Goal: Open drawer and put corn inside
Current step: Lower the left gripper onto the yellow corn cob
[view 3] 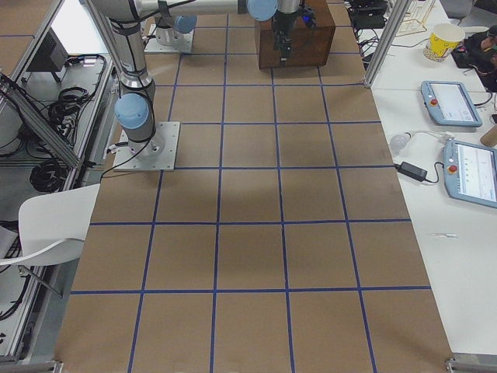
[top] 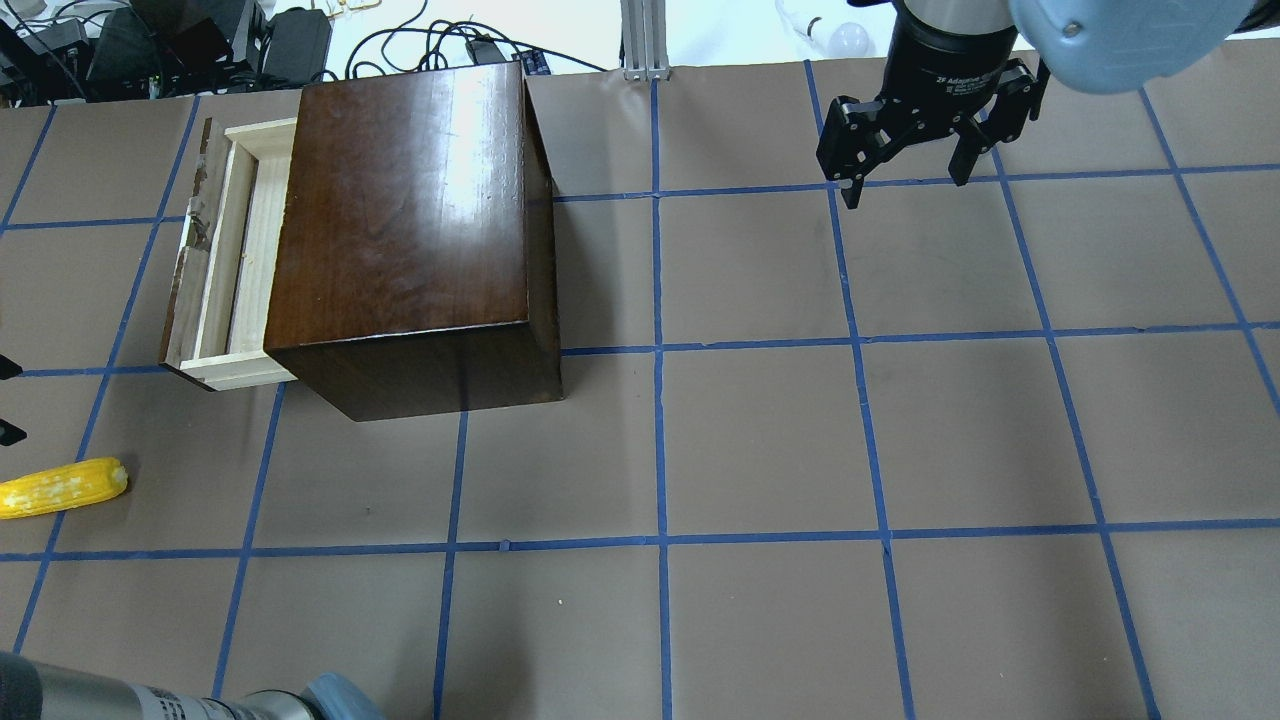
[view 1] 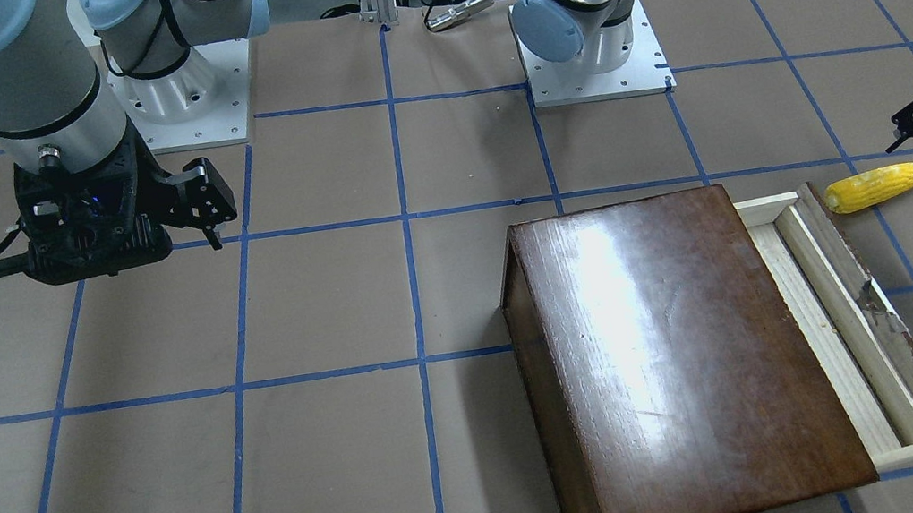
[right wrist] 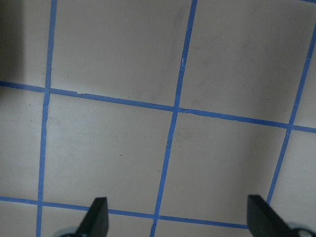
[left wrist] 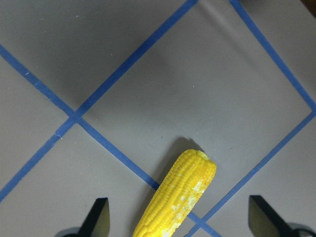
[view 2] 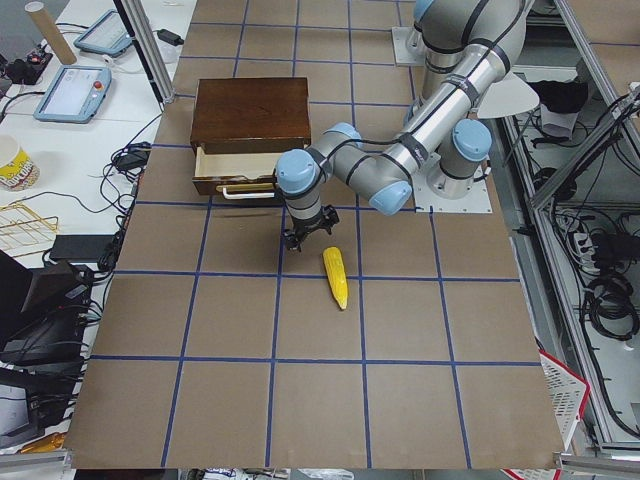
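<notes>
Corn, a yellow tapered cob with bumpy kernels [view 1: 878,187], lies on the brown-paper table [view 1: 320,313], outside and near a corner of the pale wooden drawer [view 1: 829,327]. The drawer is partly pulled out of the glossy dark-brown wooden cabinet [view 1: 679,350]. The left arm is stretched out low with its wrist pointing down. Left gripper [left wrist: 181,219] jaws are spread wide and hold nothing; in the wrist view the cob sits between them, touching neither. Right gripper [top: 908,185] points down over bare table, well apart from the cabinet, jaws released.
</notes>
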Robot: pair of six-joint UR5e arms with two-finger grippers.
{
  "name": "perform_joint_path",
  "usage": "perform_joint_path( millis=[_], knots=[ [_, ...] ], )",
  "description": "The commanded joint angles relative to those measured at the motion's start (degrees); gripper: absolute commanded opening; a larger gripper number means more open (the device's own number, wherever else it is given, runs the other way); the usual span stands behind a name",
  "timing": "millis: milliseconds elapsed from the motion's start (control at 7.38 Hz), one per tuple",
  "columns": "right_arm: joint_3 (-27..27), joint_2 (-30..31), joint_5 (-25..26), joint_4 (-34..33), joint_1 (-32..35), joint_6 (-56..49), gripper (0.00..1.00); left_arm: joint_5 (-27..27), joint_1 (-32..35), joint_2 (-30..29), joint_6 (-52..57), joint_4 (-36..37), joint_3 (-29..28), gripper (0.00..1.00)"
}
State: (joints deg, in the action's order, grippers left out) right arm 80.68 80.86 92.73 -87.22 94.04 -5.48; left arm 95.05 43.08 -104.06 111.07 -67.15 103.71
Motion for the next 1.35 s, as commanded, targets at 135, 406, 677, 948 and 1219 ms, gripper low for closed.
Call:
perform_joint_path(
  millis=[135,406,677,948,1219],
  knots=[
    [0.0,0.0,0.0,0.0,0.0,-0.1,1.00,-0.3,-5.8,0.3,18.0,15.4,10.9,1.00],
    [0.0,0.0,0.0,-0.1,0.0,-0.1,1.00,-0.7,-6.4,-0.4,24.0,16.2,12.1,1.00],
    [0.0,0.0,0.0,-0.1,0.0,0.0,1.00,-3.0,-6.4,-1.2,24.3,16.2,12.0,1.00],
    [0.0,0.0,0.0,-0.1,0.0,-0.1,1.00,-3.2,-6.4,-1.8,24.7,17.6,12.2,1.00],
    [0.0,0.0,0.0,-0.1,0.0,0.0,1.00,-3.1,-6.5,-2.7,25.2,19.3,13.0,1.00]
  ],
)
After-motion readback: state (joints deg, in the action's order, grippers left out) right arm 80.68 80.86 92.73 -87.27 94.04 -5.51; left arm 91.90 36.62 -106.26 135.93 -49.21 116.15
